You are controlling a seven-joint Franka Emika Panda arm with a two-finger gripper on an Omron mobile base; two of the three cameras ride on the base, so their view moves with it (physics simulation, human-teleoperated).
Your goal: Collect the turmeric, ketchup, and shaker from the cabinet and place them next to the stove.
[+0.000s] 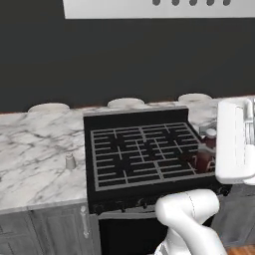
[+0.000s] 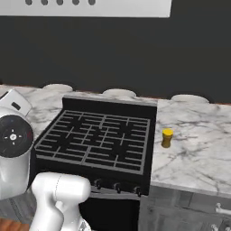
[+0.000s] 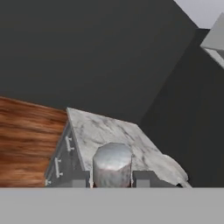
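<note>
One stove (image 1: 142,154), frame centre, marble counter (image 1: 35,154) both sides. One shaker (image 1: 70,161) on counter, left of stove. One turmeric jar (image 2: 167,138) on counter, right of stove. One ketchup bottle (image 1: 205,155) at right edge, clamped in gripper (image 3: 112,178); grey cap between two fingertips (image 3: 146,178). Three pale stool seats behind counter.

- In the left base view the white arm covers most of the slim dark red ketchup bottle (image 1: 205,155); we see only its cap, neck and left side.
- The gripper's (image 3: 112,178) two dark finger tips are cut off at the bottom of the hand view, and the grey cap between them hides what they clamp.
- The tiny pale grey shaker (image 1: 70,161) is too small for detail.
</note>
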